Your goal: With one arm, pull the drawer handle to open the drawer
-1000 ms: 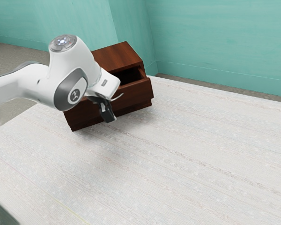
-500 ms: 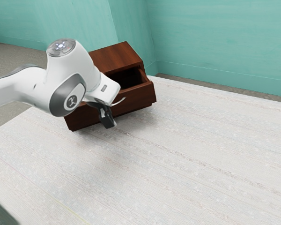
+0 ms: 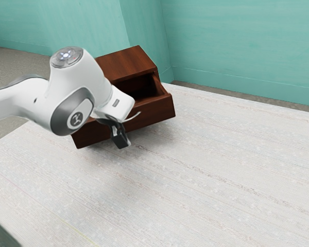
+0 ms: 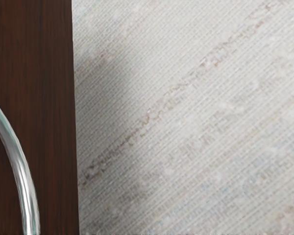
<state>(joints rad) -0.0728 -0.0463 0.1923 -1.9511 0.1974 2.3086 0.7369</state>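
Drawer (image 3: 153,105): sat in a brown cabinet (image 3: 124,60) at the far end of the table (image 3: 221,170), near the corner of the green wall (image 3: 237,36); its front stood out from the cabinet face, with a dark gap open behind it.
Handle (image 3: 135,114): a thin silver arc on the drawer front; in the wrist view it curved across the dark wood, with bare table just beside the front's edge.
Pincer (image 3: 120,138): hung at the drawer front just below the handle, low over the table; whether it was apart, together or clamped on the handle could not be told.
Arm (image 3: 67,95): white, reaching in from the exterior view's left, hiding part of the front.
Progress: judged partly done; the drawer was open some way, and more pulling seemed left before full travel.
Writing: none readable; a round mark on the arm's grey joint cap was too small to make out.
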